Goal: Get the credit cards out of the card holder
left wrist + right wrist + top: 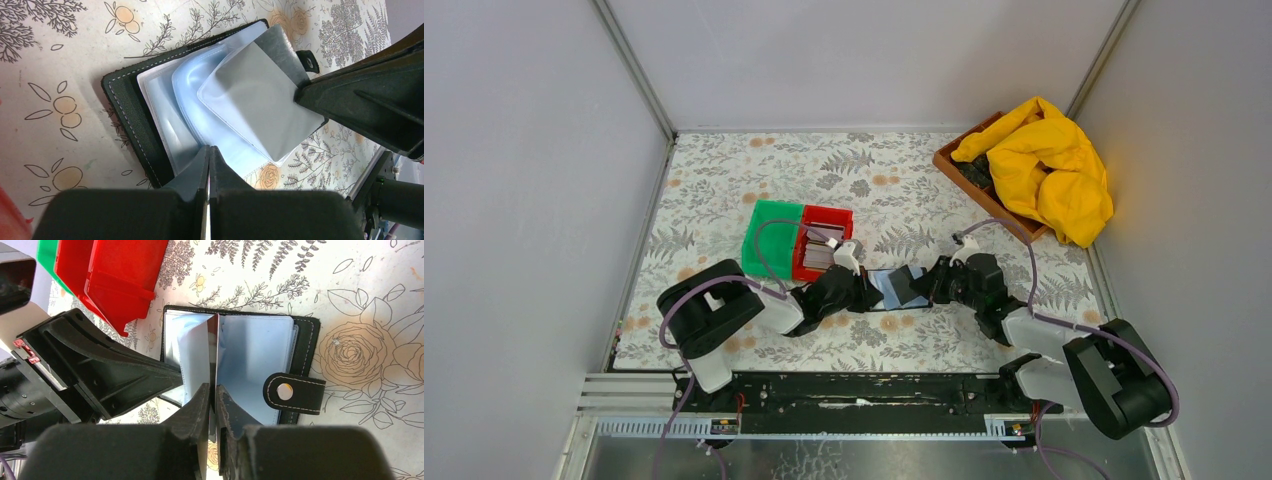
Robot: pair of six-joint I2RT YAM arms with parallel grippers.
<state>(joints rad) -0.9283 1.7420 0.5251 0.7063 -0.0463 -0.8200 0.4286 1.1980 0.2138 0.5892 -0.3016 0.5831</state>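
At the left of the table point(724, 170), a green bin point(772, 235) and a red bin point(824, 245) are being shown touching. The left fingers point(195, 172) are being pressed together, tips against the lower sleeves of the open card holder point(125, 107), which is lying mid-table. One sleeve point(200, 355), with a grey card point(262, 97) inside, is being pinched upright by the right fingers point(197, 405). Far right, a yellow cloth point(1049, 165) is being carried by a tray point(959, 170).

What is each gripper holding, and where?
Right gripper pinches a card-holder sleeve by its edge; left gripper, shut, only rests on the other sleeves.
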